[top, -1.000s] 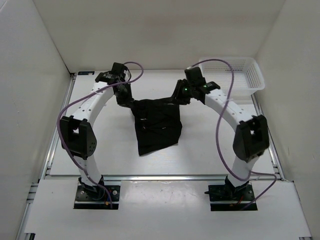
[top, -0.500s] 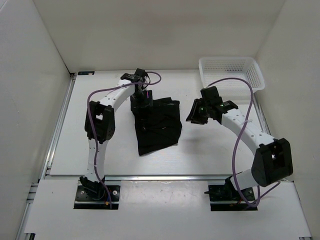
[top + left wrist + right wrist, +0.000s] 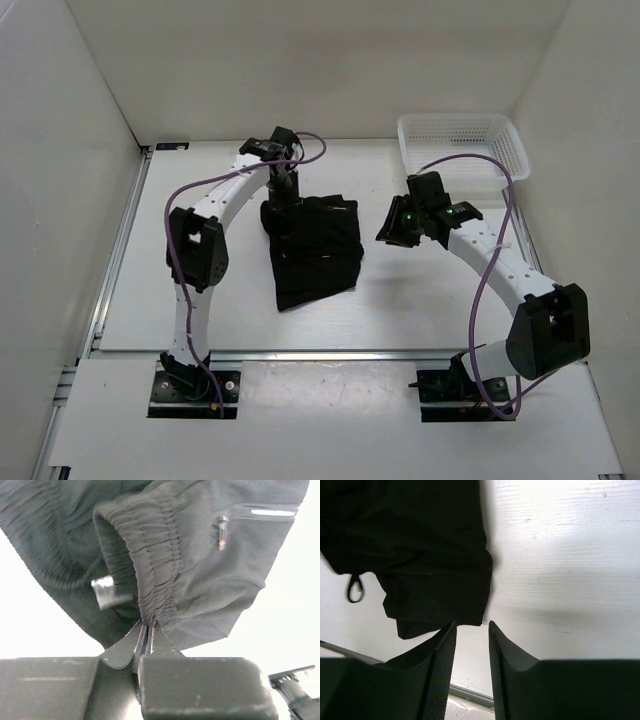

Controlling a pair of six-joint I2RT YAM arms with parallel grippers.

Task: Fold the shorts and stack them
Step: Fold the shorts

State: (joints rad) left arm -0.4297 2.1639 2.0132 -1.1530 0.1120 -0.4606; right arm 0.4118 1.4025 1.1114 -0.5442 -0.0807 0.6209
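Observation:
The black shorts (image 3: 315,255) lie folded in a narrow heap at the middle of the table. My left gripper (image 3: 282,205) stands over their far left corner. In the left wrist view it (image 3: 147,625) is shut on the gathered elastic waistband of the shorts (image 3: 200,555), near a white label and a zip pocket. My right gripper (image 3: 385,228) hovers just right of the shorts' right edge. Its jaws (image 3: 470,625) stand open with only bare table between them, and the shorts (image 3: 410,545) lie just beyond the tips.
A white mesh basket (image 3: 455,120) stands at the back right corner. White walls close in the table on three sides. A metal rail runs along the near edge, with both arm bases on its near side.
The right gripper has pulled back to the right. The left gripper has shifted right onto the shorts' far left corner and pinches the waistband.

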